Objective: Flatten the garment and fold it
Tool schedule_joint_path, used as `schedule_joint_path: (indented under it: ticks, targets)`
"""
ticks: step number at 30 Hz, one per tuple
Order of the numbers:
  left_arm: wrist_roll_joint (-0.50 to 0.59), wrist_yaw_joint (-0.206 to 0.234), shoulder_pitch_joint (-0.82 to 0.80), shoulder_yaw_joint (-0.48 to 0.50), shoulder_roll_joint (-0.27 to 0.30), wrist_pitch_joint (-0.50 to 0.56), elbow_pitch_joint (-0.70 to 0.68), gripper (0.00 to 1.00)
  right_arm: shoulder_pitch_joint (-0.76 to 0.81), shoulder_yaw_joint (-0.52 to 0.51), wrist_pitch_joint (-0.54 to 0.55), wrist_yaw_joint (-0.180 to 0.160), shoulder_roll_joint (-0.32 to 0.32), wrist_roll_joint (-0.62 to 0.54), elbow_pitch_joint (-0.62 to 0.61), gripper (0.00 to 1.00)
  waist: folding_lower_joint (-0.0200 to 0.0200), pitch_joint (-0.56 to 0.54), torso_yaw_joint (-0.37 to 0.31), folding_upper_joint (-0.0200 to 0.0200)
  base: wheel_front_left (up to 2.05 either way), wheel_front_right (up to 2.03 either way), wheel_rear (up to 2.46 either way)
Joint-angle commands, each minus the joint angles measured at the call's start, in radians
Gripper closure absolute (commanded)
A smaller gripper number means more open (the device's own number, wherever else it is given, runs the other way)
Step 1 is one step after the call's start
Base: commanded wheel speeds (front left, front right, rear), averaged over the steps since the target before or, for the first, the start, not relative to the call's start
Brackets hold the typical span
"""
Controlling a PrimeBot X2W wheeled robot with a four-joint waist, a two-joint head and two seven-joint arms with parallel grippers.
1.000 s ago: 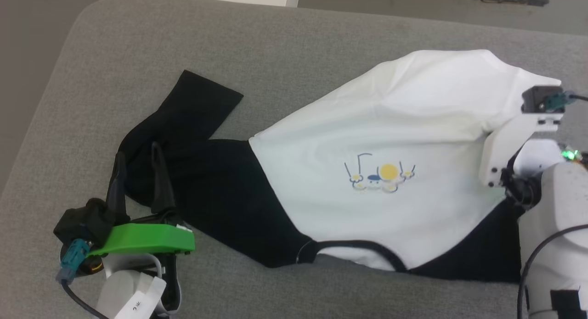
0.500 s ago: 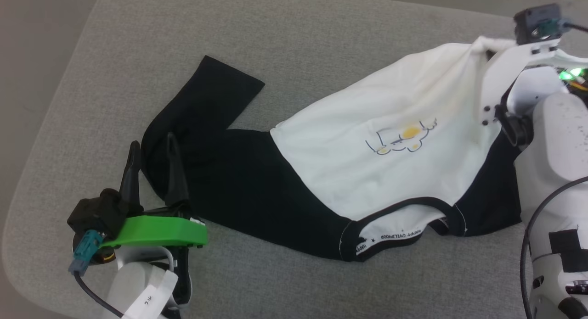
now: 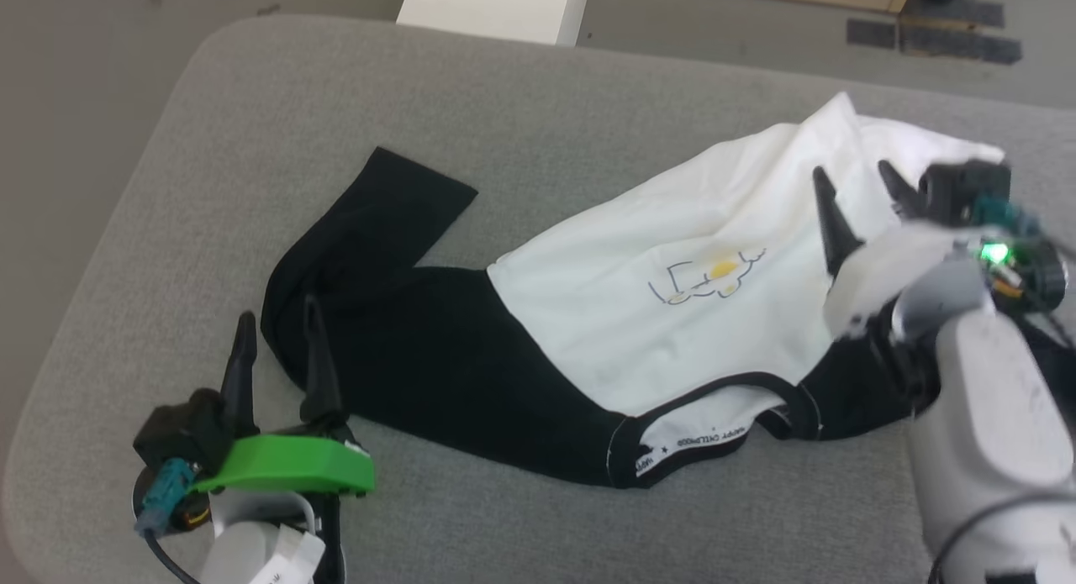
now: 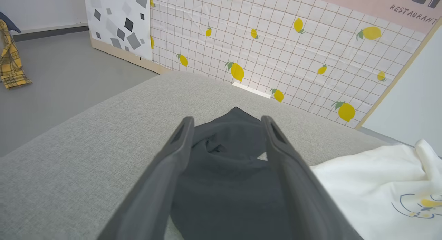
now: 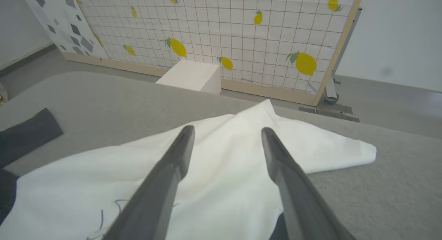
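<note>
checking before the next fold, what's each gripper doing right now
Left gripper: open, holding nothing, fingers over the black sleeve of the garment.
Right gripper: open, holding nothing, over the garment's white part.

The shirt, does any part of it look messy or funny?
Yes. The garment lies crooked: one black sleeve is kinked and doubled over, the white hem is bunched into a peak, and the neckband gapes, showing printed lettering.

Right gripper now off garment
</note>
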Motion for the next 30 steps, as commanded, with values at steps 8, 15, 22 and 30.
schedule_joint_path:
  ticks: [8, 15, 22, 30]
  targets:
    - [0.052, -0.062, 0.071, -0.055, 0.025, 0.024, 0.051, 0.0, 0.376, 0.006, -0.045, -0.002, 0.016, 0.057, -0.343, 0.0, -0.0001, -0.126, -0.076, 0.0074, 0.0, 0.0, 0.0]
    - [0.067, -0.106, 0.104, -0.137, 0.064, 0.185, 0.07, 0.0, 0.554, -0.042, -0.002, -0.002, 0.028, 0.117, -0.467, 0.0, -0.0001, -0.157, -0.092, 0.0074, 0.0, 0.0, 0.0]
    - [0.071, -0.126, 0.12, -0.221, 0.071, 0.37, 0.097, 0.0, 0.594, -0.036, 0.011, -0.002, 0.028, 0.162, -0.485, 0.0, -0.0001, -0.169, -0.113, 0.0074, 0.0, 0.0, 0.0]
    - [0.059, -0.121, 0.11, -0.267, 0.062, 0.516, 0.146, 0.0, 0.603, -0.026, 0.021, -0.002, 0.029, 0.176, -0.492, 0.0, -0.0001, -0.172, -0.132, 0.0074, 0.0, 0.0, 0.0]
